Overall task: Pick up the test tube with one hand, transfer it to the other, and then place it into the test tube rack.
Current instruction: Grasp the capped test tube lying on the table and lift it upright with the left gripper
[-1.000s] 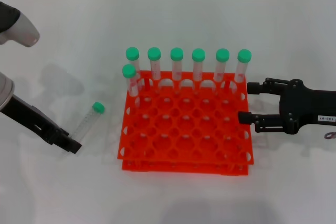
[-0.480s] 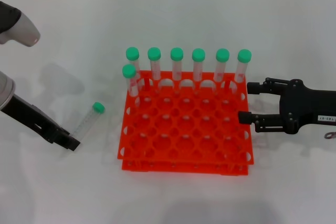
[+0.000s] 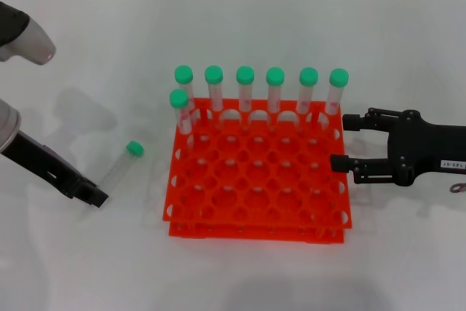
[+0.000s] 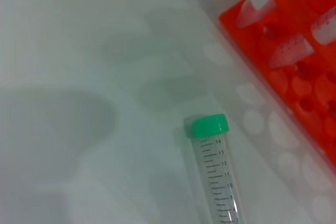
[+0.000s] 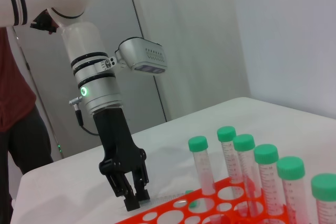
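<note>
The test tube (image 3: 120,167) lies flat on the white table (image 3: 87,49), its green cap (image 3: 134,148) pointing toward one o'clock, a little way off the nine o'clock side of the orange-red test tube rack (image 3: 258,180) and not touching it. The left gripper (image 3: 93,196) sits low at the tube's base end, at about seven o'clock from the cap; from the right wrist view (image 5: 132,196) its jaws look narrow, with nothing visibly between them, though whether the fingertips already touch the tube I cannot tell. The main risk, as I judge it, is the tube itself: round, smooth and lying loose, it could roll or skid away if one finger meets it before the other, or squirt out if pinched near its tapered end. A grasp that far down would also leave the capped end swinging, making the handover awkward. The right gripper (image 3: 348,142) waits at the rack's three o'clock edge, jaws spread wide and empty, close beside the rack wall; a careless move from there could knock the rack and rattle the seven green-capped tubes (image 3: 275,92) standing along its far rows.
</note>
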Motion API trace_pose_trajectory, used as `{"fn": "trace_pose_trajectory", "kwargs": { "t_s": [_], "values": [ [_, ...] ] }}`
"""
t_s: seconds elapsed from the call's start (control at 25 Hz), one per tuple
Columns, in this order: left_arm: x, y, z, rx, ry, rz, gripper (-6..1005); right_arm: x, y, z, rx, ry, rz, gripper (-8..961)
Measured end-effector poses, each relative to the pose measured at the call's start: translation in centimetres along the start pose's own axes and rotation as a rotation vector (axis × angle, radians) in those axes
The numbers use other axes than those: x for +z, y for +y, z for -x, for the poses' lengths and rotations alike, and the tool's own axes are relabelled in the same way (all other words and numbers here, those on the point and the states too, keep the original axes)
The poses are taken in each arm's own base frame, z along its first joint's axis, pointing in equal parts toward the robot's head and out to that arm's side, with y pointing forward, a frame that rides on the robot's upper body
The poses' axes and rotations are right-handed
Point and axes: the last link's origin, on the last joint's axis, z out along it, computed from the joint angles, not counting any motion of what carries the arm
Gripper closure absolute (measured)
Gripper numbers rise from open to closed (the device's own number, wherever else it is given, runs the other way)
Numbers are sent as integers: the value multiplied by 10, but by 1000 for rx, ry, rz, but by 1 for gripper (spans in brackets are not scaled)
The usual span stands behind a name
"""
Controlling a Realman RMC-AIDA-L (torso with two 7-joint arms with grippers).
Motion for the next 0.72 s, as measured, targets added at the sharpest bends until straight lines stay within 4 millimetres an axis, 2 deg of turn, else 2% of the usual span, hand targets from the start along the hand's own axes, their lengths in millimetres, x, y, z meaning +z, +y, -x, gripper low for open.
{"fn": "trace_pose_trajectory", "kwargs": {
  "t_s": [0.72],
  "values": [
    [0,-1,1,-12,-6,-9,744,0,0,1,-1,-1,0,140]
  ]
}}
